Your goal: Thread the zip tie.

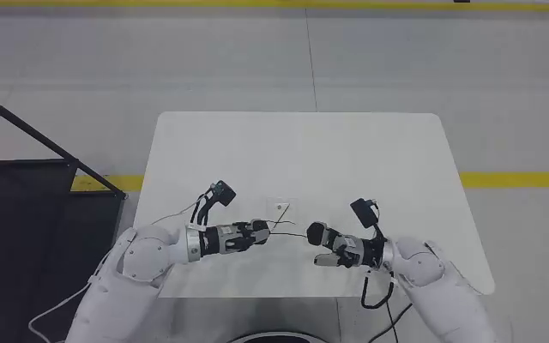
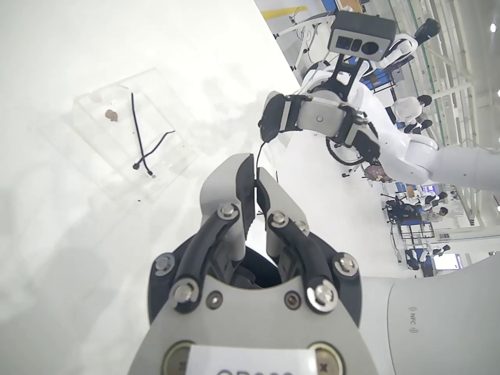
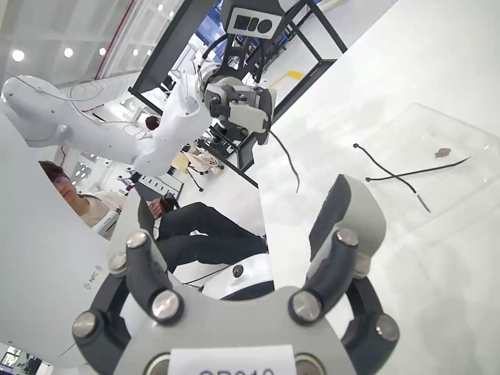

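Top view, taken from left to right: the left gripper (image 1: pixel 264 230) sits at lower centre-left of the frame, over the near part of the white table (image 1: pixel 386 163), and points toward the right of the frame. Its fingers are drawn narrow and pinch one end of a black zip tie (image 1: pixel 292 233). The left wrist view shows the pads (image 2: pixel 245 185) pressed together with the strap clamped between them.

From that grip the zip tie runs as a thin dark line rightward across the lower middle of the frame. Its free end curves loose toward the other arm.

Just above that line in the frame, a small clear tray (image 1: pixel 279 207) lies flat on the table. The wrist views show two spare black zip ties (image 3: pixel 395 175) lying crossed on it, with a small brown scrap (image 3: pixel 443 152) beside them.

Right of centre in the top view, the right gripper (image 1: pixel 319 246) faces the left gripper, near it but apart. Its fingers (image 3: pixel 347 204) are spread wide and hold nothing. In the right wrist view the free tip of the held zip tie hangs in front of the gap between them. Whether the tip touches a finger cannot be told.
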### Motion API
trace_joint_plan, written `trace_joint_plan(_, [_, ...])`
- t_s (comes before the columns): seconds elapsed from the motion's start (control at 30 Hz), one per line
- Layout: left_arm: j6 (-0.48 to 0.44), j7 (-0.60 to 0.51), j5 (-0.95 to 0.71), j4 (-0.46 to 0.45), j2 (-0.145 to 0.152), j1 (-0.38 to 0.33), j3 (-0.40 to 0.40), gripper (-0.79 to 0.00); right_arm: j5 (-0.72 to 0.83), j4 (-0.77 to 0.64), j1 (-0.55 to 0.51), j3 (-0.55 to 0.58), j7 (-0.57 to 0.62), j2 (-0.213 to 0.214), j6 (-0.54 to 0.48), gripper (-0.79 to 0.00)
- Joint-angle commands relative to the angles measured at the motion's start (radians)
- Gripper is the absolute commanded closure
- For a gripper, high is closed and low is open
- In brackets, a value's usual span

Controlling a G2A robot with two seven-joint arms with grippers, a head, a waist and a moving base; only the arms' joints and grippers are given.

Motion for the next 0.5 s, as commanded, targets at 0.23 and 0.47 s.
trace_joint_plan(0.23, [0.002, 0.008, 0.005, -0.006, 0.006, -0.006, 0.016, 0.000, 0.053, 0.036, 0.067, -0.106, 0.015, 0.042, 0.014, -0.499])
trace_joint_plan(0.47, [0.005, 0.014, 0.010, -0.006, 0.010, -0.009, 0.027, 0.000, 0.087, 0.058, 0.114, -0.169, 0.018, 0.056, 0.017, -0.409])
